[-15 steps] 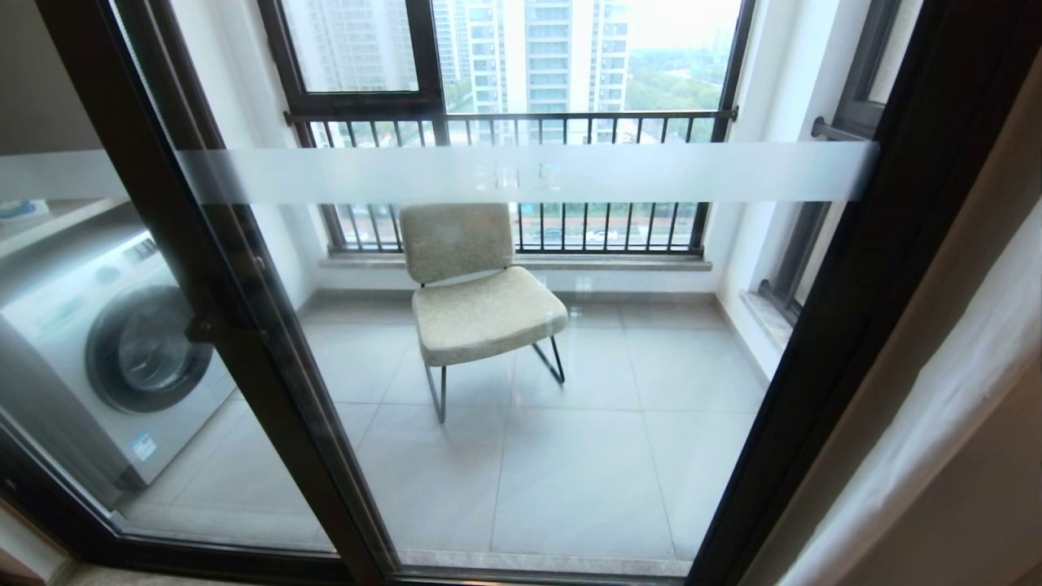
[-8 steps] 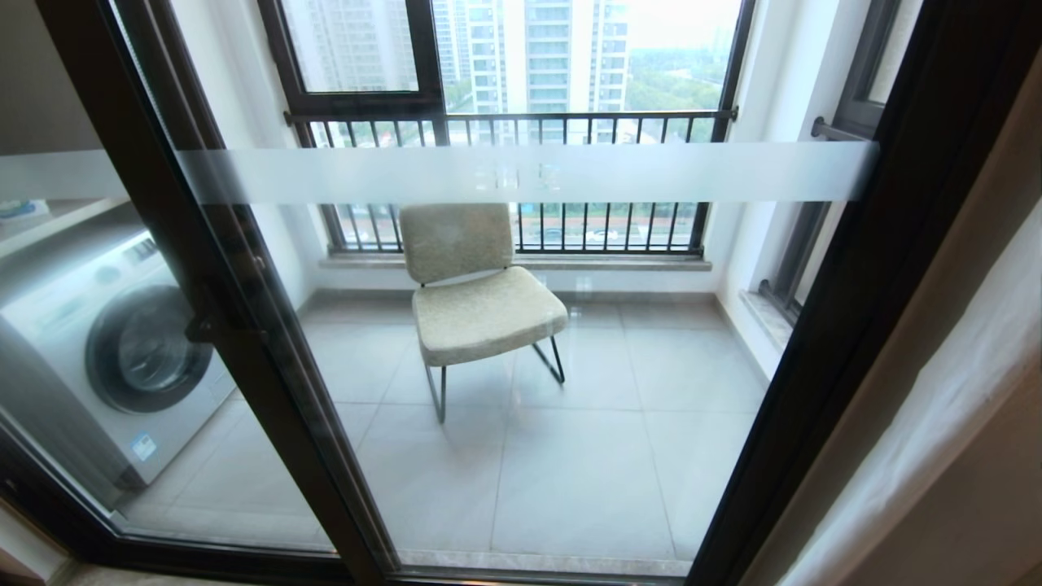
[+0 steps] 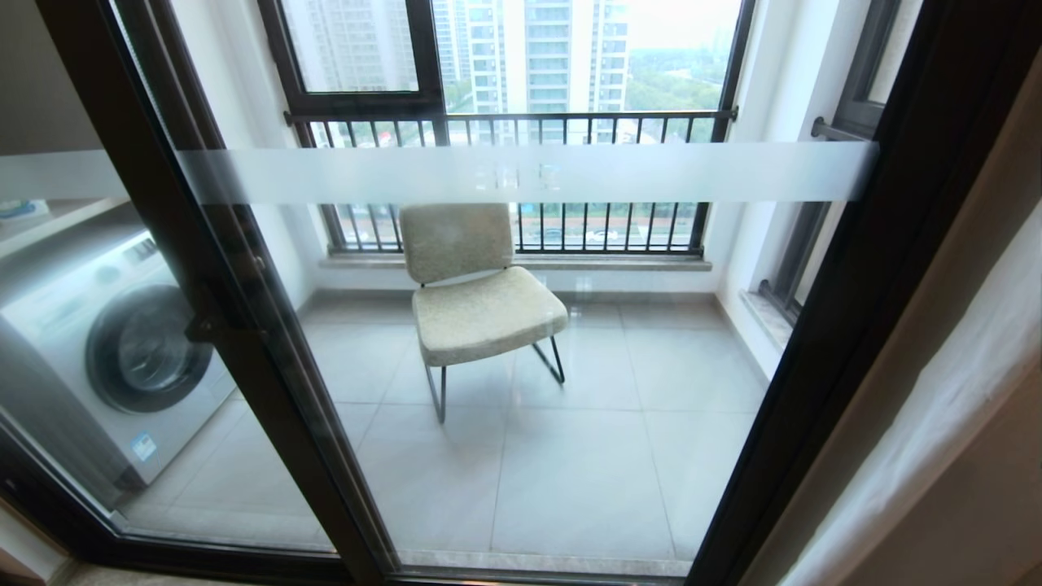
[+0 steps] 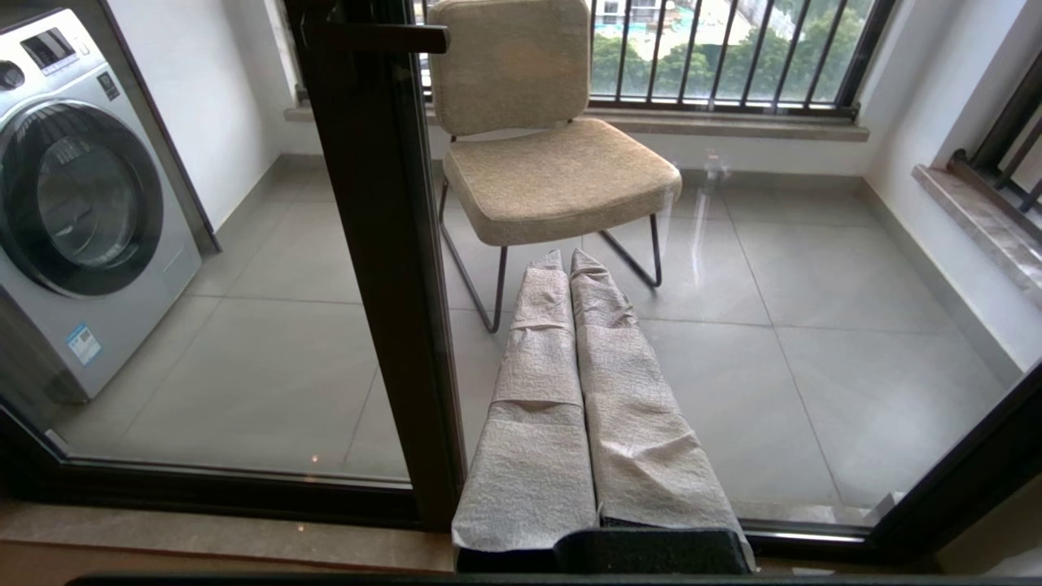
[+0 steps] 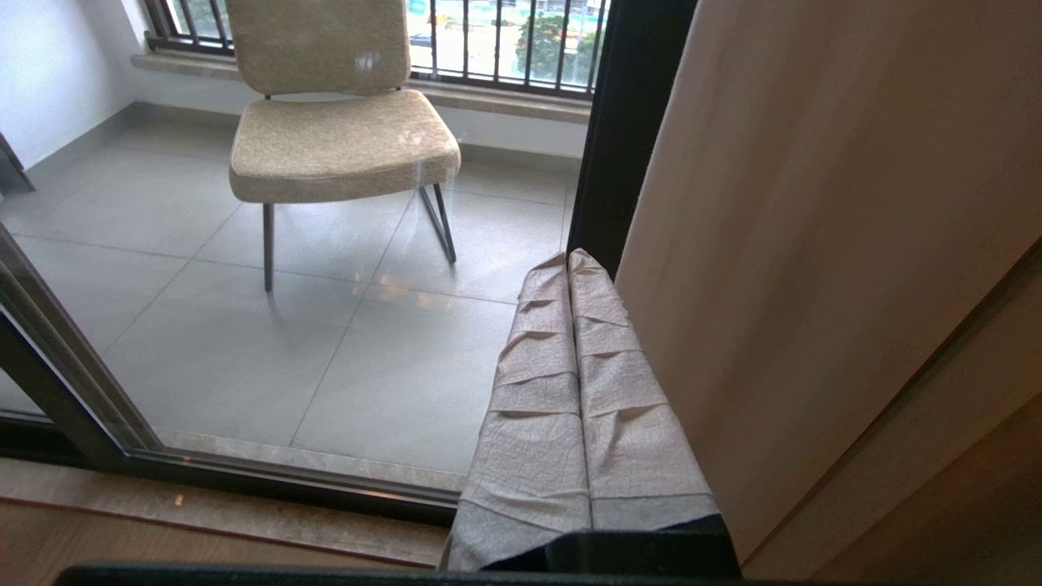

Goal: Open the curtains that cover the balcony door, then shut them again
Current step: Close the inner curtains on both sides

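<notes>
The balcony door (image 3: 244,325) fills the head view with its dark frames, its frosted white band (image 3: 521,172) and its dark handle (image 3: 210,325), and its glass is uncovered. The curtains hang drawn aside at the right edge: a white sheer (image 3: 961,391) and a beige panel (image 3: 1005,521). Neither arm shows in the head view. My left gripper (image 4: 566,255) is shut with nothing in it and points at the glass beside the door's middle post (image 4: 383,268). My right gripper (image 5: 567,255) is also shut and empty, with the beige curtain (image 5: 814,244) close alongside it, apart from the fingers.
Behind the glass a beige chair (image 3: 476,301) stands on the tiled balcony floor. A washing machine (image 3: 122,350) sits at the left, and a barred window (image 3: 521,130) is at the back. The door's floor track (image 4: 203,488) runs just ahead of both grippers.
</notes>
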`<state>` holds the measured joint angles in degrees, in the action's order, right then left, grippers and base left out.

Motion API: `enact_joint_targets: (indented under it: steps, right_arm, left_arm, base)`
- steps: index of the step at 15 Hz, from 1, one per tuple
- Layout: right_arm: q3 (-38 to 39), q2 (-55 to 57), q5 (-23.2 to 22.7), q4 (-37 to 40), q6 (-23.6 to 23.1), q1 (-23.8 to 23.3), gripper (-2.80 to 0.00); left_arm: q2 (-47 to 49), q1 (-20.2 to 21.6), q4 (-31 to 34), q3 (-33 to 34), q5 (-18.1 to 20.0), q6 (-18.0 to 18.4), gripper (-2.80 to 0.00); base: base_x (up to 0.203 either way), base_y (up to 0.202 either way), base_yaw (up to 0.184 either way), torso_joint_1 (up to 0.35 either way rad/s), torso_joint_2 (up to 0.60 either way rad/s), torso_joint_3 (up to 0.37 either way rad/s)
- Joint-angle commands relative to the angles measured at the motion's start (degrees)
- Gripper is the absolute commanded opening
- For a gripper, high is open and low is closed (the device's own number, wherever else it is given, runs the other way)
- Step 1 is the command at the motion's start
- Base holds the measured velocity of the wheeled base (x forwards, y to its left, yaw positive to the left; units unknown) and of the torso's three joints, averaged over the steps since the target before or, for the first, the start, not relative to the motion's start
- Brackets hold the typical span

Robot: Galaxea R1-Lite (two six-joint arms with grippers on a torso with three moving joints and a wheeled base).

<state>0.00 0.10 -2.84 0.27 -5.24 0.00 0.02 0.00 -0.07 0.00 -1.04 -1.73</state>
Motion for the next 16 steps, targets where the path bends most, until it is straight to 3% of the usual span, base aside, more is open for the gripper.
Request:
enact_joint_targets:
  steps: [1,16]
  right_arm:
    - [0.0,-0.1,0.02,0.0,1.03,0.0,-2.8]
    - [0.0,-0.1,0.11,0.0,1.64,0.0,-2.8]
  left_arm:
    - [-0.02,0.0,-0.02,0.0,-0.02,-0.03,-2.8]
    - [-0.02,0.0,-0.02,0.0,-0.02,-0.03,-2.8]
  base:
    - [0.0,0.0,0.0,0.0,0.0,0.0]
    - [0.0,0.0,0.0,0.0,0.0,0.0]
